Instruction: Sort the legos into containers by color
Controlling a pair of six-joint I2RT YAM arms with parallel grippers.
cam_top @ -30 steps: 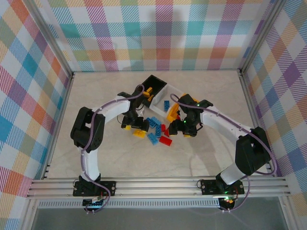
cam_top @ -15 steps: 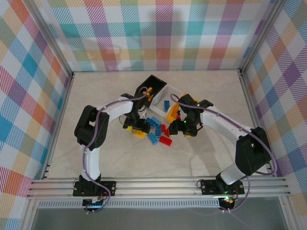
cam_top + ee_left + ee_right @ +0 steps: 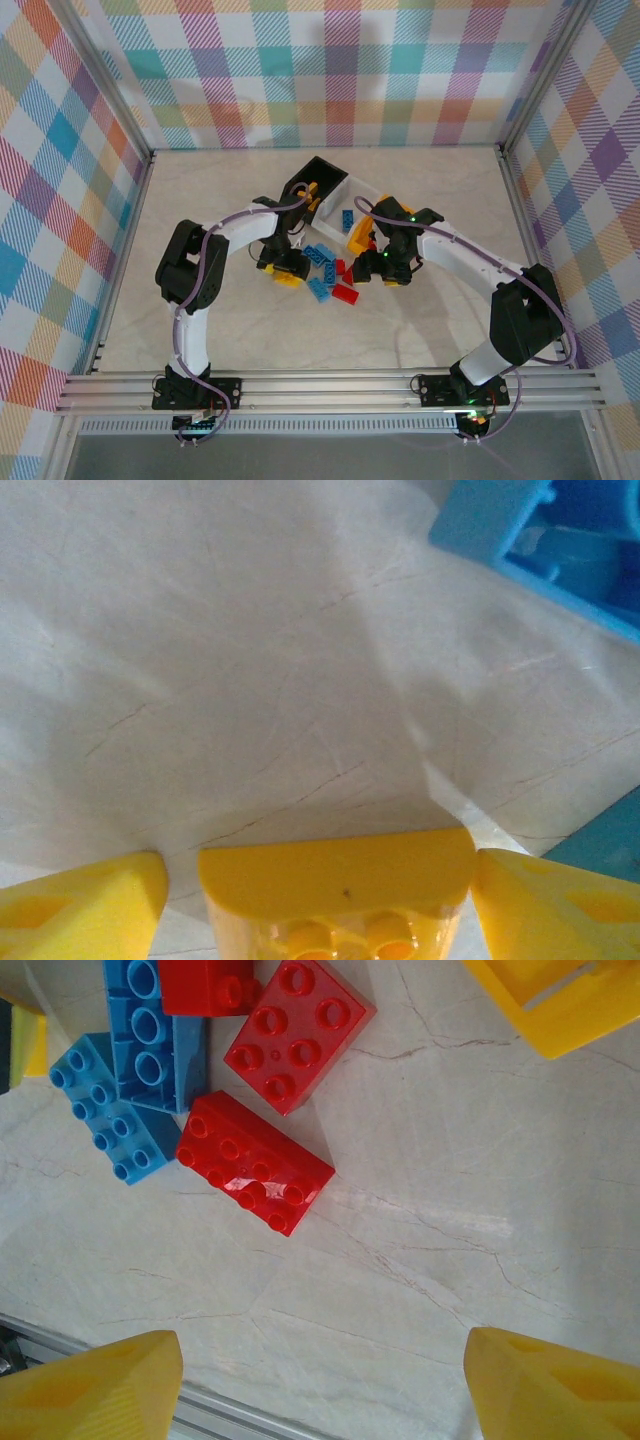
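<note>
The left gripper (image 3: 320, 885) straddles a yellow lego (image 3: 335, 865), fingers still wide apart but closing, while the right gripper (image 3: 320, 1385) hangs wide open over the table (image 3: 450, 1260) beside red legos (image 3: 255, 1162).

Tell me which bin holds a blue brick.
The white middle bin holds the blue brick; the black bin beside it holds yellow bricks.

The left arm (image 3: 235, 228) and right arm (image 3: 465, 255) are built of white tubular links joined by bulky black joint housings. A thin purple cable (image 3: 296, 184) runs along each, looping free in places. Black bases (image 3: 195, 388) are bolted to the silver rail (image 3: 320, 385); a small green light (image 3: 470, 404) glows just below the rail. The fingers (image 3: 90, 1385) are yellow-orange wedges with recessed pockets.
</note>
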